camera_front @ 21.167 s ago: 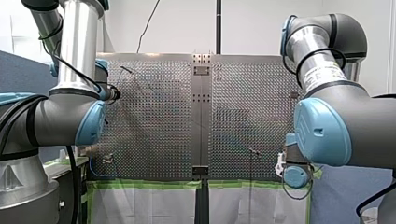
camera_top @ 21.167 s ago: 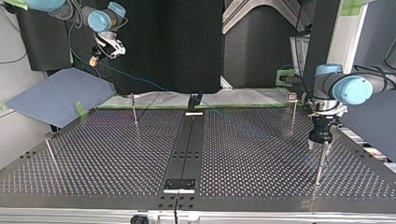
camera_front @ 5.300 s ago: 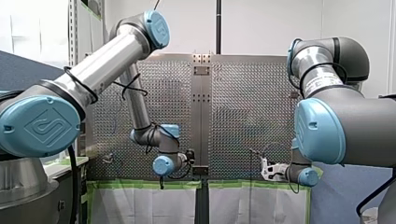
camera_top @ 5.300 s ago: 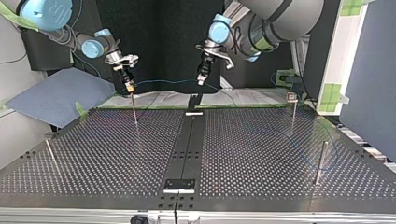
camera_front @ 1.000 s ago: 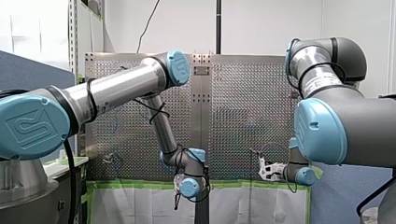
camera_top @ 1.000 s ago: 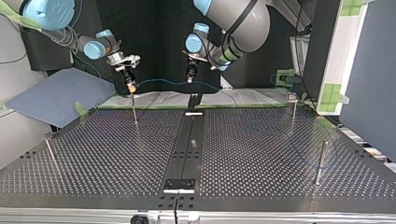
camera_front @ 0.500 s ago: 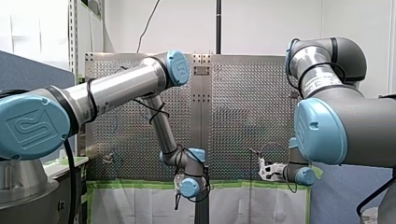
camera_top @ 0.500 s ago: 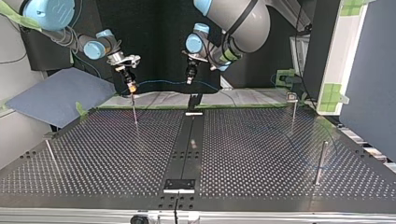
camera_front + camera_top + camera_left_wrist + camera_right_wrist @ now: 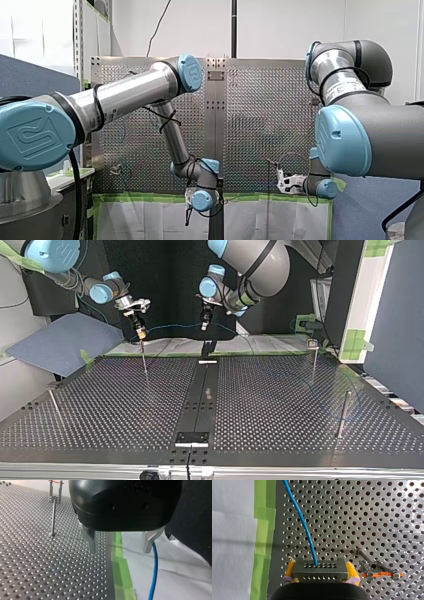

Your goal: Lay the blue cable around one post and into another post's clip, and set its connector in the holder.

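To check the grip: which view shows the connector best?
Right wrist view: the connector sits clamped between yellow pads, blue cable leaving it. Top and front views show it too small; left wrist shows only cable.

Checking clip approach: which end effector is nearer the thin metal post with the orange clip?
Right. My right end effector, shut on the grey perforated connector, is right by the post; my left end effector hangs well aside, open.

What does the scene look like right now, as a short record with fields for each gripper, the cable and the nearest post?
left gripper: open, blue cable beside one finger
right gripper: shut on the connector, yellow pads
cable run: hangs in the air between both grippers
clip post: beside the right gripper, cable not in its clip
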You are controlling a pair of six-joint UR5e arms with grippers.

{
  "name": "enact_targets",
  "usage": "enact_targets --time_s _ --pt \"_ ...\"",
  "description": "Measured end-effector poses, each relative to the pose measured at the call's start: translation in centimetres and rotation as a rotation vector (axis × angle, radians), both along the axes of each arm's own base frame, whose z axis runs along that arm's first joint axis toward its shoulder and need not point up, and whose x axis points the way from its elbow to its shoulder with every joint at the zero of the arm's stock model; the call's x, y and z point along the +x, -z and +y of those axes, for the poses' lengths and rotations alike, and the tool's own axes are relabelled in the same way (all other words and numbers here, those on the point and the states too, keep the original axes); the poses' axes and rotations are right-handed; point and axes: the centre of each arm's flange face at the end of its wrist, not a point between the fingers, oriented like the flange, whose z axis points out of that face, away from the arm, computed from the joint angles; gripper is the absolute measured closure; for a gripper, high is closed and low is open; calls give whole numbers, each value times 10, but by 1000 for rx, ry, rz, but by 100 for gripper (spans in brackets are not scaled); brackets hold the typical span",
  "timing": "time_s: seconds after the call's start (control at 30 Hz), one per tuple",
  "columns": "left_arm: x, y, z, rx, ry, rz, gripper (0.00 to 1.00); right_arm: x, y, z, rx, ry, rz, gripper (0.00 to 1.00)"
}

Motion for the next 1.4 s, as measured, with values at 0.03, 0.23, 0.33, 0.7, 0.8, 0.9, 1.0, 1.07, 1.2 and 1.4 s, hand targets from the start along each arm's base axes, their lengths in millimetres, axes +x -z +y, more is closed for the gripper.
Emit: enact_targets --time_s 0.03,0.23,0.33,0.7,0.8,0.9,1.0,1.07,1.2,1.4 --pt "-1 0 0 2 5 5 12 0 0 0 0 0 0 100" --pt "0 1 -2 -25 35 27 12 0 0 0 -1 0 0 100" --pt "6 -3 -9 -63 51 22 12 0 0 0 -1 0 -1 100" --pt "16 -13 -29 -152 104 33 12 1 0 0 -2 -1 -5 100" --pt "11 -12 -31 -131 131 51 12 2 0 0 0 -1 -9 100" --pt "5 -10 -34 -106 161 68 12 2 -1 0 2 -1 -17 100" --pt "-2 -8 -36 -80 192 89 12 3 -1 -1 4 -1 -21 100" --pt "-5 -7 -37 -66 202 102 12 3 -1 -1 3 -1 -22 100" --pt "-11 -5 -35 -43 202 128 12 4 -1 0 2 -3 -21 100" --pt "-5 -4 -27 -38 145 129 12 4 -1 0 2 -3 -20 100"
